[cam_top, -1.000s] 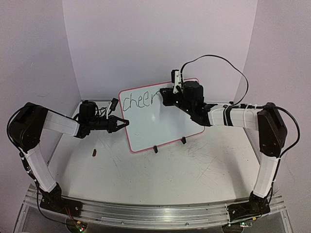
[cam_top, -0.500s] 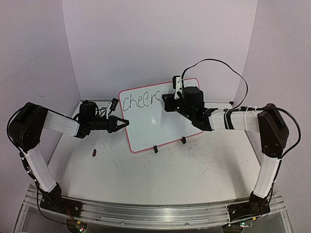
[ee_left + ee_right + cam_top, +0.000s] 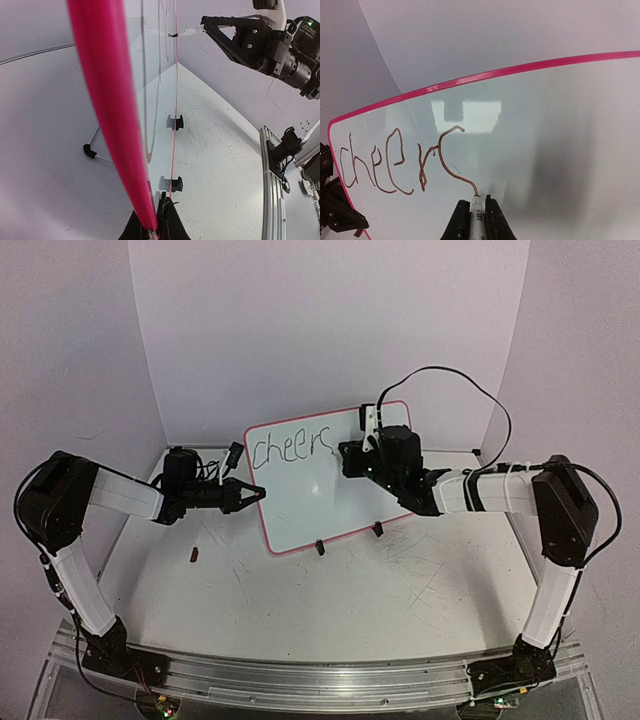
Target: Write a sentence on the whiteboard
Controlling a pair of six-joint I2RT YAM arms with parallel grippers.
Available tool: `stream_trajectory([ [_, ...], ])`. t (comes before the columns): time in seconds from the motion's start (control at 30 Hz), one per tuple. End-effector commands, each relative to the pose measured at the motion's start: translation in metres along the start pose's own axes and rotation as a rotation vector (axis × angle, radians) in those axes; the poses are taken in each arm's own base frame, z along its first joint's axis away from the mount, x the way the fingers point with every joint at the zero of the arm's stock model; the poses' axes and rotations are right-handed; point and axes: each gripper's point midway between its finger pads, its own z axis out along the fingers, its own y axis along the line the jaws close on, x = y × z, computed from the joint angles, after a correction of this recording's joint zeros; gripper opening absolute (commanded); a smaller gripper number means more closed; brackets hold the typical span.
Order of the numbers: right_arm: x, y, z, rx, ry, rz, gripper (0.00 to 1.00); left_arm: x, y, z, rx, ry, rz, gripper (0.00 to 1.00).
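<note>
Top external: the sentence (image 3: pixel 290 448) gains an "s" — right hand (image 3: pixel 475 204) clamped on the marker (image 3: pixel 476 220), left hand (image 3: pixel 154 220) pinching the whiteboard (image 3: pixel 320 502).

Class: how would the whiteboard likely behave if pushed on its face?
Probably stiff: the whiteboard looks flat under the marker. Likely tippy: it is thin, on two small clip feet, with the left gripper pinching its edge.

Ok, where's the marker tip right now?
In the right wrist view, the marker sits bottom centre in the right gripper. Its tip is on the whiteboard at the tail of the last letter of the lettering.
</note>
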Motion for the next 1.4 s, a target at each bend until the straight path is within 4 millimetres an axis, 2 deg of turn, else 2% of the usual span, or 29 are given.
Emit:
stream_trajectory([
  [0.0,-0.002,0.012,-0.002,-0.031,0.001,0.017,0.0,-0.029,0.004,-0.004,-0.062,-0.058,0.141,0.0],
  [0.13,-0.006,0.03,0.007,-0.078,-0.006,0.024,0.0,-0.029,0.004,-0.004,-0.064,-0.057,0.139,0.0],
  [0.23,-0.02,0.041,0.004,-0.12,-0.036,0.037,0.0,-0.029,0.004,-0.004,-0.066,-0.057,0.14,0.0],
  [0.3,-0.041,0.047,-0.01,-0.154,-0.086,0.058,0.0,-0.029,0.005,-0.004,-0.071,-0.057,0.139,0.0],
  [0.37,-0.064,0.055,-0.034,-0.2,-0.136,0.067,0.0,-0.027,0.007,-0.004,-0.077,-0.055,0.14,0.0],
  [0.47,-0.077,0.046,-0.054,-0.198,-0.162,0.059,0.0,-0.026,0.009,-0.004,-0.087,-0.053,0.142,0.0],
  [0.6,-0.074,0.022,-0.064,-0.159,-0.155,0.02,0.0,-0.03,0.011,-0.006,-0.112,-0.063,0.154,0.0],
  [0.73,-0.063,0.025,-0.068,-0.187,-0.101,-0.084,0.0,-0.035,0.009,-0.008,-0.12,-0.074,0.157,0.0],
  [0.9,-0.066,0.023,-0.07,-0.169,-0.11,-0.147,0.0,-0.037,0.009,-0.006,-0.134,-0.077,0.158,0.03],
  [1.17,-0.061,0.023,-0.055,-0.158,-0.077,-0.13,0.0,-0.036,0.012,-0.003,-0.158,-0.075,0.167,0.06],
  [1.37,-0.047,0.038,-0.048,-0.211,-0.014,-0.193,0.0,-0.036,0.012,-0.002,-0.154,-0.076,0.147,0.0],
])
